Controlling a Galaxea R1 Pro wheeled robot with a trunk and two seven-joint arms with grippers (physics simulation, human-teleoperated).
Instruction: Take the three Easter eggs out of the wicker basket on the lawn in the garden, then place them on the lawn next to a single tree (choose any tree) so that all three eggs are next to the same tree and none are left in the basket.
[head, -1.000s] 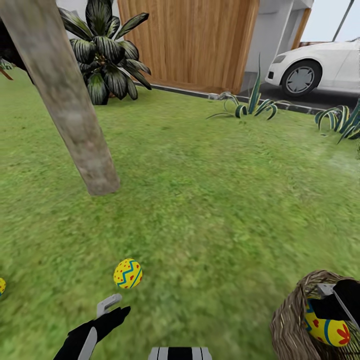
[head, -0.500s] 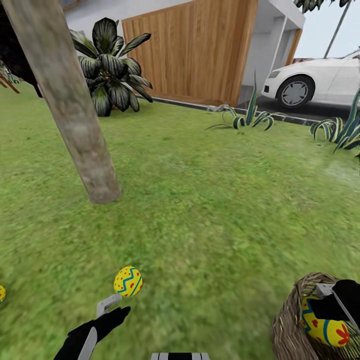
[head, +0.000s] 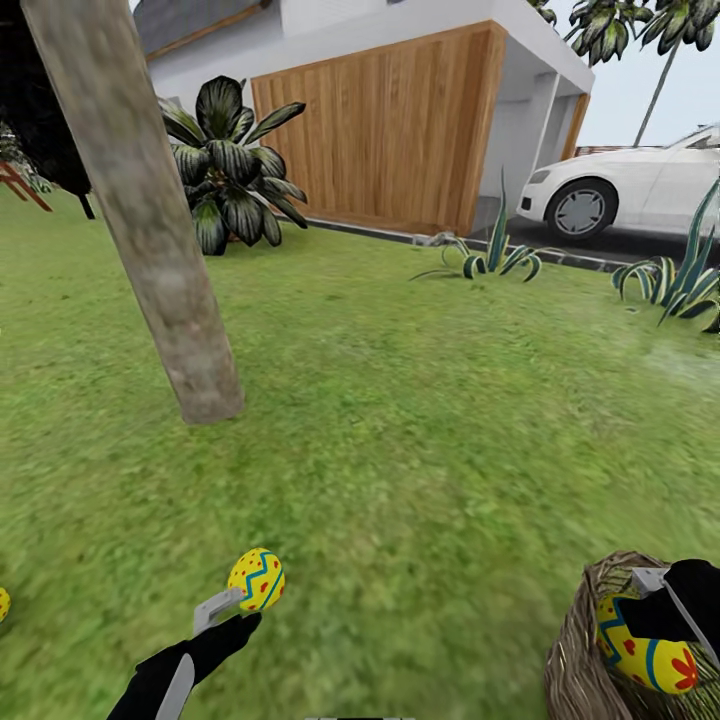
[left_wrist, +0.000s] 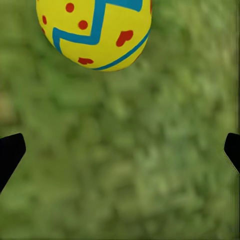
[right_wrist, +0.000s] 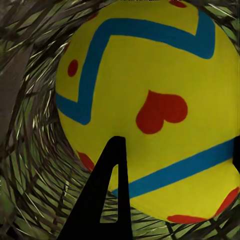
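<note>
Head view, left gripper spread beside grass egg, right gripper (grip unclear) at basket egg

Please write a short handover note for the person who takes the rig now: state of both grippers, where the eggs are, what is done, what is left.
Left gripper: open, empty, just short of an egg lying on the lawn.
Right gripper: inside the basket, at the last egg; whether it grips, I cannot tell.
A second egg lies on the lawn at the head view's left edge.
Done: two eggs are out, lying some way short of the tree.
Left: lift the third egg out and lay it with the others; maybe move all closer to the trunk.
</note>
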